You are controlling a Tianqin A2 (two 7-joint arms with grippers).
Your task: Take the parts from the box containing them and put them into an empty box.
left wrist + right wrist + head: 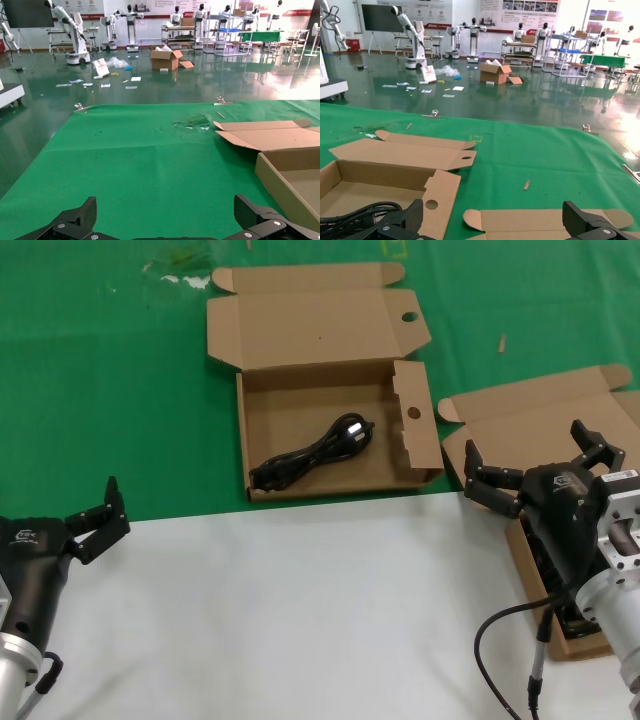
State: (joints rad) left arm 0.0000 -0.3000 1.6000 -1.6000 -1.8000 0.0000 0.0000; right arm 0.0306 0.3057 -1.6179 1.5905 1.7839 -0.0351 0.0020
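Hovering over the source box (500,425), right gripper (541,468) spread wide; left gripper (95,520) apart

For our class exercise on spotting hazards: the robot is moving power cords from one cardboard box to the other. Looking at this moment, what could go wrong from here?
1. The right gripper hangs open over the source box, hiding its contents in the head view; a grasp could miss.
2. The holed box's upright side flap stands on the right arm's side and might get knocked.
3. The cord already there could snag another.

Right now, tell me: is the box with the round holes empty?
No. In the head view a black power cord lies coiled on the floor of the box with the round holes.
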